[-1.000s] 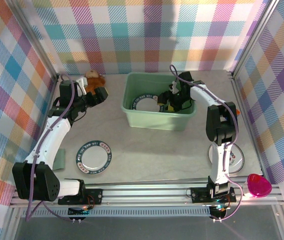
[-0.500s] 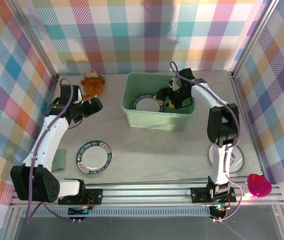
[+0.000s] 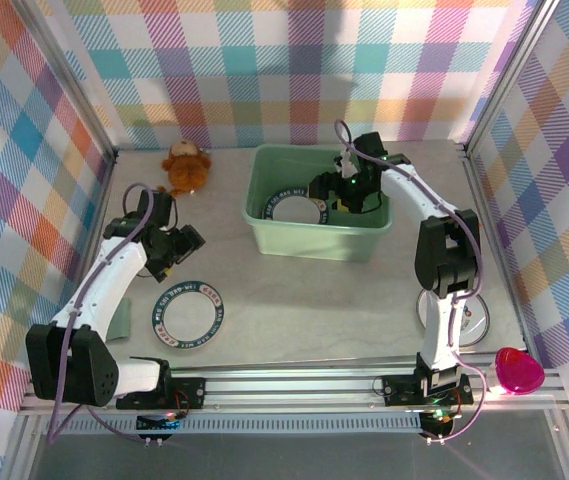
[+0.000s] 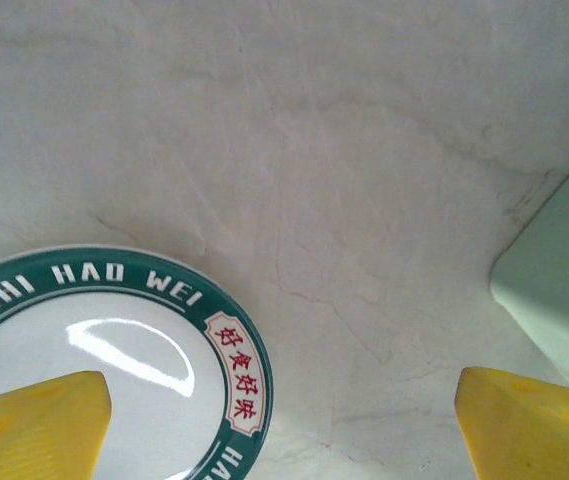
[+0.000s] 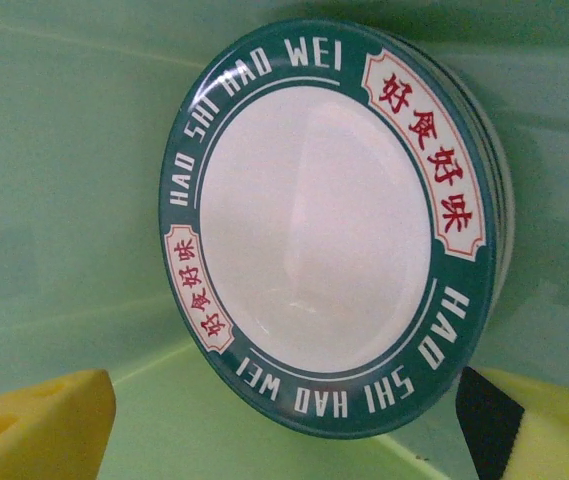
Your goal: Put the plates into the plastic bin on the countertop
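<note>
Overhead we counted three plates, one in the plastic bin; the right wrist revealed another rim beneath. Left end effector and right end effector gaped empty.

The right arm partly hides one plate.

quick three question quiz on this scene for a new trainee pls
1. True or false: the teal-rimmed plate near the left arm lies inside the plastic bin.
2. What sits at the back left of the countertop? A plush toy, B mug, C spoon.
3. Which arm's jaws hang inside the bin?
Key: 1 false, it lies on the countertop; 2 A; 3 the right arm.
</note>
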